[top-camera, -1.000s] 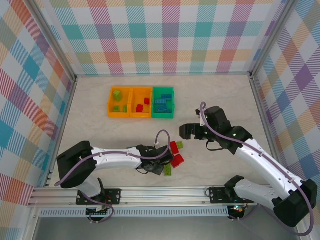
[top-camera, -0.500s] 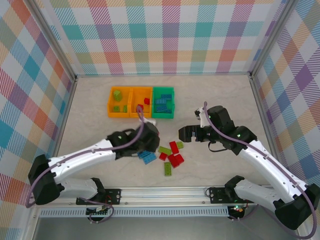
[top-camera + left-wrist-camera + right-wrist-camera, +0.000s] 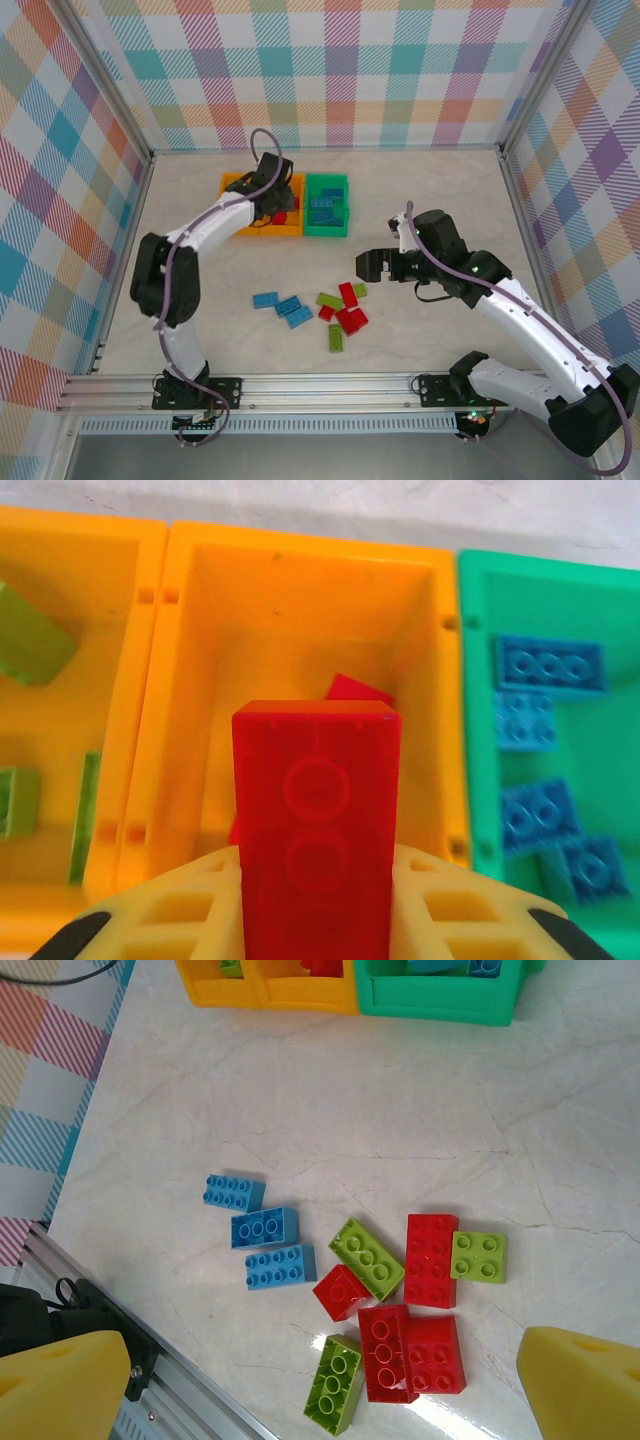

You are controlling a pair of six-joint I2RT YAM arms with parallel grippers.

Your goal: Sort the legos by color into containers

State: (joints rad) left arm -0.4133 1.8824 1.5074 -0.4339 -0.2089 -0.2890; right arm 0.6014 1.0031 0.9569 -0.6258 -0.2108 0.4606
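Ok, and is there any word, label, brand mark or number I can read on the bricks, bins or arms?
No readable text anywhere.
Red studded plastic brick in the left end effector: no lettering visible.
Row of orange and green plastic bins: no label.
Loose red, blue and lime green bricks on the table: stud tops too small to tell.
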